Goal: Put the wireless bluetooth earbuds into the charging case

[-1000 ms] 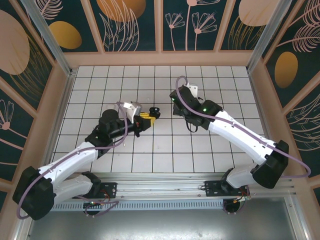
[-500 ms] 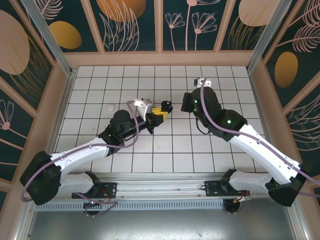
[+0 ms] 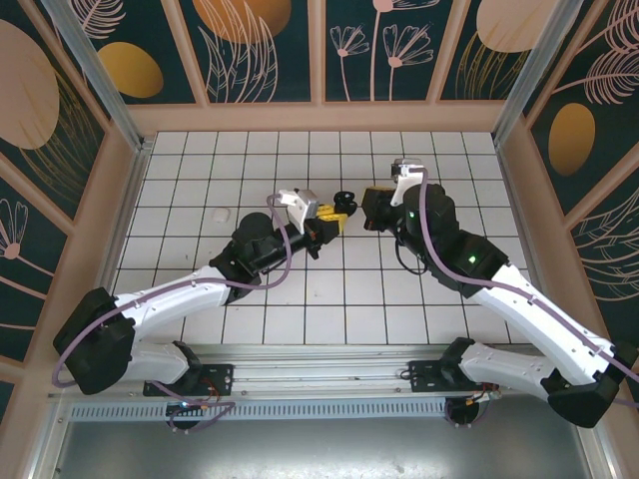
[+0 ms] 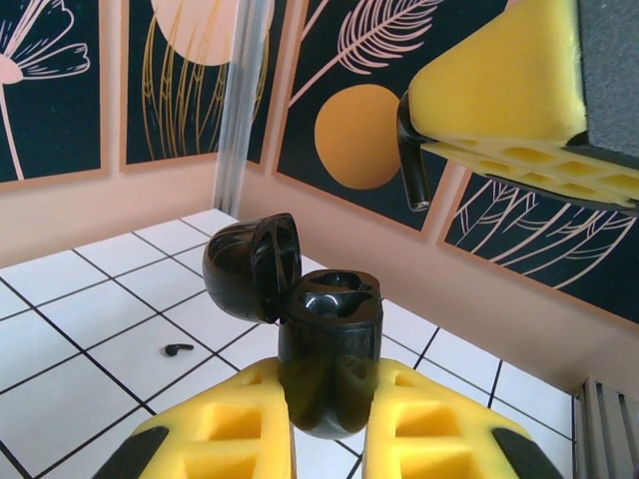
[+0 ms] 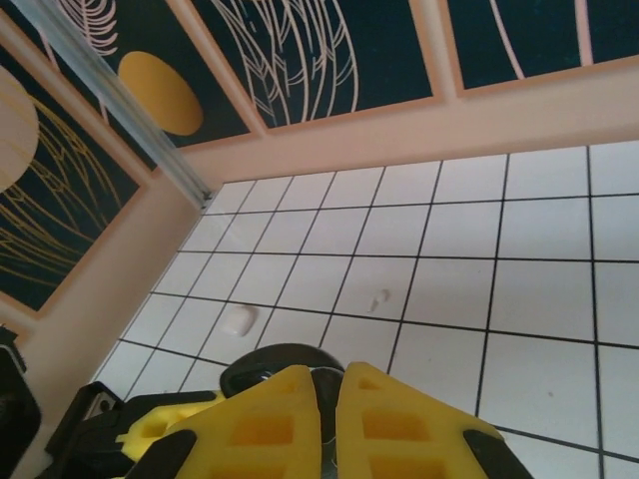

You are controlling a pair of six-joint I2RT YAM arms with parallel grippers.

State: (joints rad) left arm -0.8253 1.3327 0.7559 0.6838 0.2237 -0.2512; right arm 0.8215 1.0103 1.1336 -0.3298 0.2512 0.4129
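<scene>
My left gripper (image 4: pixel 329 387) is shut on a black charging case (image 4: pixel 329 344), held upright with its lid (image 4: pixel 250 267) swung open to the left and both sockets empty. In the top view the case (image 3: pixel 344 199) sits just ahead of the left gripper (image 3: pixel 334 222), with the right gripper (image 3: pixel 371 205) close on its right. My right gripper (image 5: pixel 327 371) is shut on a black earbud (image 4: pixel 411 160), whose stem hangs below a yellow finger (image 4: pixel 499 90), above and right of the case. Another black earbud (image 4: pixel 178 349) lies on the tiles. A white earbud (image 5: pixel 379 299) lies further off.
A small white rounded object (image 5: pixel 238 319) rests on the tiles at the left (image 3: pixel 220 213). The tiled floor (image 3: pixel 449 160) is walled by peach-framed dark panels with pale leaf prints. The two arms angle inward from the near edge and nearly meet mid-floor.
Both arms have reached further from the near edge and come together. The left gripper carried the case up and right. The right gripper swung round to face it from the right.
</scene>
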